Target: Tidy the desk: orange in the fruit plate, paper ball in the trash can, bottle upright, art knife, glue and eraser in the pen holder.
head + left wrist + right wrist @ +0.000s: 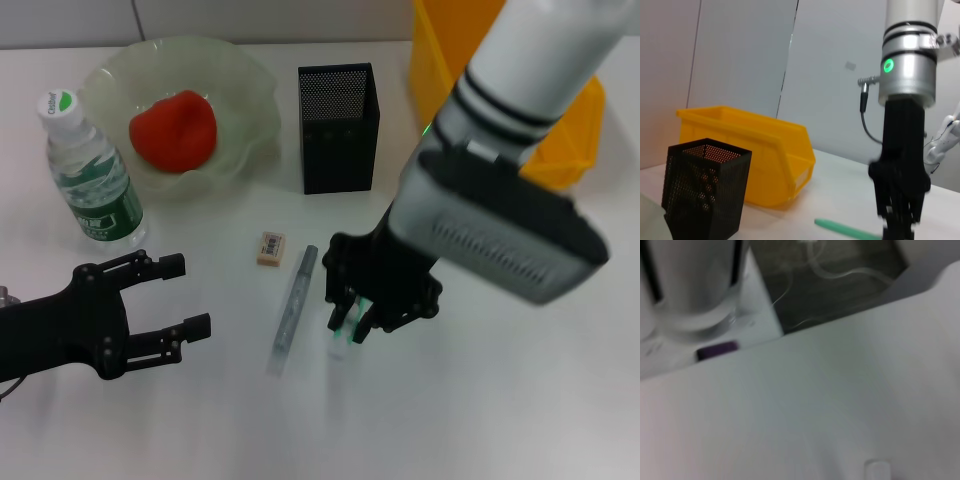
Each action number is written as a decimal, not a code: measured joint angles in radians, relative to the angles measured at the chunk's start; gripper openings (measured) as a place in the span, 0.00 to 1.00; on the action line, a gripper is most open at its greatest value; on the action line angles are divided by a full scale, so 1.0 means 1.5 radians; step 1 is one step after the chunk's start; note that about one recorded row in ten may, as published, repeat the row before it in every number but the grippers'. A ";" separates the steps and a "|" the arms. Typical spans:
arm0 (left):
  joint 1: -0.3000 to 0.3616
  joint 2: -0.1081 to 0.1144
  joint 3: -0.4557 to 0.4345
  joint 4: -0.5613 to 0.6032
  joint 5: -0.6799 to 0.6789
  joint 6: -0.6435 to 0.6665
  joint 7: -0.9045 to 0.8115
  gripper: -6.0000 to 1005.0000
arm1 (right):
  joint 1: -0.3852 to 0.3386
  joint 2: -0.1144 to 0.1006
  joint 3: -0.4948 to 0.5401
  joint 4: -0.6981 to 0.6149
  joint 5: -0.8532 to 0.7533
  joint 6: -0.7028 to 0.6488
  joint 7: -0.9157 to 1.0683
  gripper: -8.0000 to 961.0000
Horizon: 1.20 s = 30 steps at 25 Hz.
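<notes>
Though mostly hidden under right gripper [350,322], green art knife [847,230] between narrowed jaws.

right pincer [352,322] hides most of a green item [842,229].

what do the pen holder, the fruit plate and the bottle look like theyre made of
Pen holder: probably black metal mesh, matte; its walls are finely perforated.
Fruit plate: looks like frosted pale green glass or plastic, translucent with a wavy rim; which of the two is unclear.
Bottle: clear plastic, glossy, with a white cap and a green printed label.
</notes>
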 joint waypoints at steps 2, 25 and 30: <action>-0.001 0.000 0.000 0.000 -0.001 0.003 0.000 0.81 | -0.003 -0.001 0.093 -0.002 -0.009 -0.049 0.001 0.20; -0.005 -0.010 -0.015 -0.026 -0.051 0.037 0.001 0.81 | -0.117 -0.021 0.500 0.103 0.162 -0.194 0.069 0.23; -0.002 -0.017 -0.017 -0.040 -0.083 0.038 0.025 0.81 | -0.138 -0.031 0.507 0.182 0.236 -0.140 0.098 0.24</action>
